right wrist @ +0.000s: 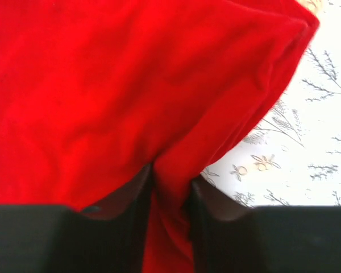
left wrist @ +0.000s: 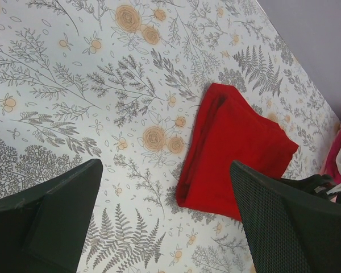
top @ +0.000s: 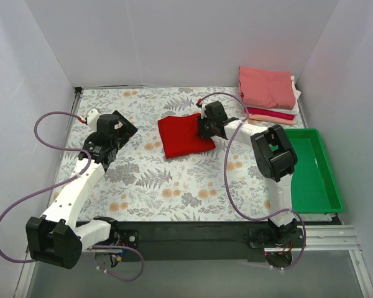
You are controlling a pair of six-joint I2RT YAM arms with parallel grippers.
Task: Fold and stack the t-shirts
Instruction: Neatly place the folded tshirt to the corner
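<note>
**Left to right:** From above, the left gripper [top: 115, 128] is hanging over the floral tablecloth [top: 161, 186] at about 9 o'clock from the table's middle, well apart from the red t-shirt [top: 183, 135]. Its own wrist camera is showing what the overhead view cannot. The two dark fingers [left wrist: 45, 222] are standing wide apart with only patterned cloth between them, so this hand is spread and carrying nothing. In that view the red t-shirt is lying as a rough folded rectangle at 1 o'clock from the fingers, one rounded fold running along its left side.

On the table, the red t-shirt is sitting just past the middle toward 12 o'clock. The right gripper [top: 206, 127] is meeting its edge at the 3 o'clock side. The overhead camera is hiding the fingertips behind the wrist housing. The right wrist camera is filling in the gap: red cloth is covering nearly the whole frame, and a pleat of it is running down between the black fingers [right wrist: 284, 239]. The hand is pinched tight on the garment. A patch of tablecloth is peeking out at 3 o'clock in that frame.

At 1 o'clock on the table, a stack of folded t-shirts [top: 267, 93] is resting against the back right corner. Salmon-pink is on top, white is showing at the right edge, and crimson and peach are layered beneath. The left wrist camera is catching only a sliver of its pink and white cloth at the right border. A green tray [top: 326, 186] is lying at 4 o'clock, just beside the right arm.
</note>
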